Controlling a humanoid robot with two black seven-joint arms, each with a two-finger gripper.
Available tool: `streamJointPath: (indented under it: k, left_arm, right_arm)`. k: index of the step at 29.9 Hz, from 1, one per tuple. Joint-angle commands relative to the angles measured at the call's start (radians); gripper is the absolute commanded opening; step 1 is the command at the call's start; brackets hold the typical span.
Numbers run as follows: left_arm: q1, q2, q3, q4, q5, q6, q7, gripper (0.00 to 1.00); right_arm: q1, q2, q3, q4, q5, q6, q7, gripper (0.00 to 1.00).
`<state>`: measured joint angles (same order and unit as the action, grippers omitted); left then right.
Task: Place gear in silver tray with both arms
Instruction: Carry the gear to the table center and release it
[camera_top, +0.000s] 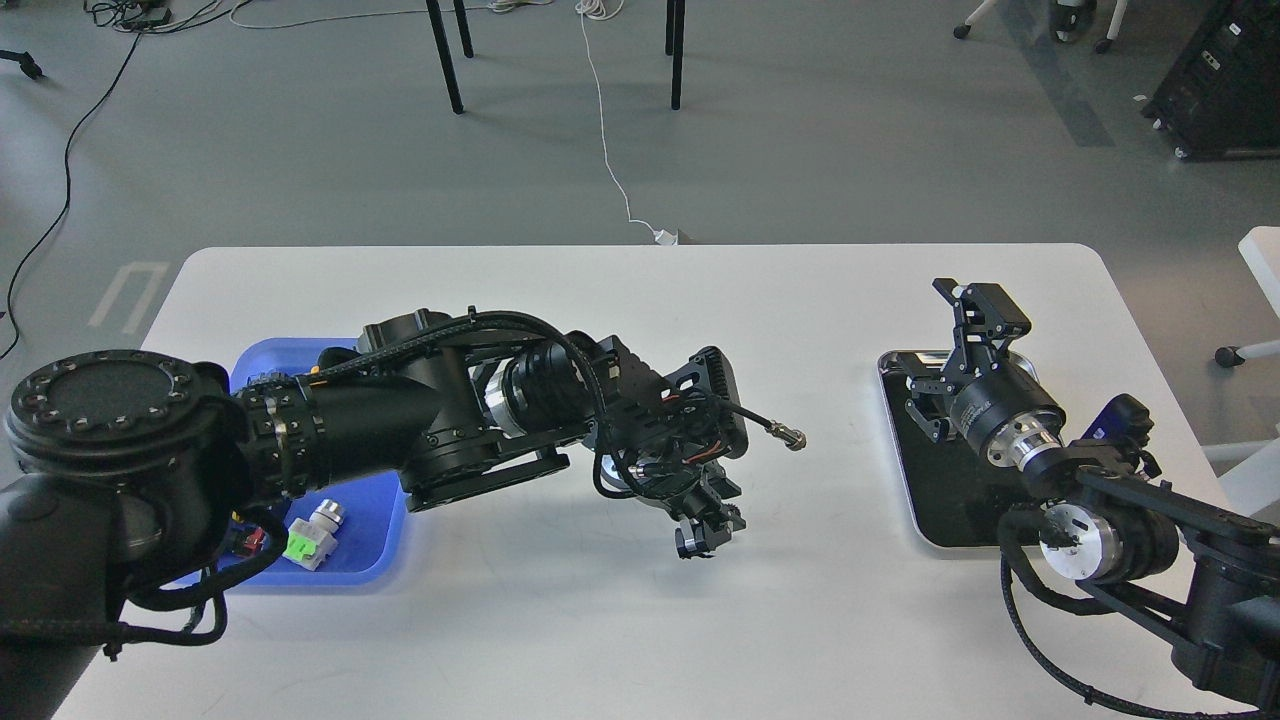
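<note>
White table (640, 320) on grey floor; left claw (705, 530) points down at bare tabletop, fingers unclear; right claw (975, 305), fingers apart, hovers over the silver tray (895, 440); gear not visible; blue tray (370, 560) behind left arm

White table (560, 300) across mid-frame. Blue tray (372, 548) at lower left, holding a green-and-white part (308, 545) with a silver cap. Silver tray (893, 362) at right: shiny rim, black inside. Black arms on both sides, with silver rings on the right one. Grey floor along the top, crossed by a white cable (603, 130).
</note>
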<state>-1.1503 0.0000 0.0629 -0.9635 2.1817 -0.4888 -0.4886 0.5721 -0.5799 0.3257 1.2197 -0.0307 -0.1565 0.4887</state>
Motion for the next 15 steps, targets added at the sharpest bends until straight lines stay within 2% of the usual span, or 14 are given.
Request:
streamJointPath:
  k: [1, 3, 4, 10, 15]
  left_arm:
    - [0.004, 0.000, -0.003, -0.009, 0.000, 0.000, 0.000, 0.61]
    - [0.001, 0.000, -0.009, -0.023, 0.000, 0.000, 0.000, 0.75]
    - [0.001, 0.000, -0.012, -0.033, 0.000, 0.000, 0.000, 0.78]
    - [-0.012, 0.000, -0.081, -0.095, -0.035, 0.000, 0.000, 0.88]
    - [0.023, 0.144, -0.285, -0.148, -0.308, 0.015, 0.000, 0.94]
  right_arm:
    - [0.000, 0.000, -0.001, 0.000, 0.000, 0.000, 0.000, 0.97]
    - [0.000, 0.000, 0.001, 0.000, 0.000, 0.000, 0.000, 0.97]
    - [0.000, 0.000, -0.001, 0.000, 0.000, 0.000, 0.000, 0.97]
    - [0.000, -0.002, -0.001, 0.000, 0.000, 0.000, 0.000, 0.97]
    - [0.012, -0.003, -0.014, 0.006, -0.030, 0.003, 0.000, 0.97]
